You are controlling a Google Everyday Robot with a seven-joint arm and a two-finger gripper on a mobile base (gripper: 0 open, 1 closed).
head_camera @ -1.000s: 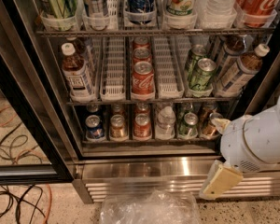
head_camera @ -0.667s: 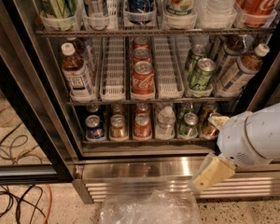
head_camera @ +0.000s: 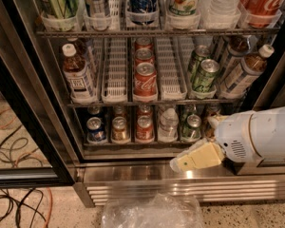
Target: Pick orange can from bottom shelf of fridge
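The orange can (head_camera: 119, 128) stands upright on the bottom shelf (head_camera: 133, 145) of the fridge (head_camera: 147, 175), second lane from the left. A blue can (head_camera: 96, 129) is on its left and a red can (head_camera: 144, 127) on its right. My gripper (head_camera: 195, 158), pale yellow on a white arm coming in from the right, hangs low in front of the steel base, just below the shelf's right part. It is to the right of and below the orange can, apart from it. It holds nothing that I can see.
A clear bottle (head_camera: 168, 125) and a green can (head_camera: 192, 127) stand right of the red can. The middle shelf holds Coca-Cola cans (head_camera: 145, 82), bottles and green cans. The open black door frame (head_camera: 28, 103) is at left. Cables (head_camera: 19, 208) and a clear plastic bag (head_camera: 152, 213) lie on the floor.
My gripper and arm have moved left and a little up, in front of the steel base, to just below the shelf's right part. The cans have not moved.
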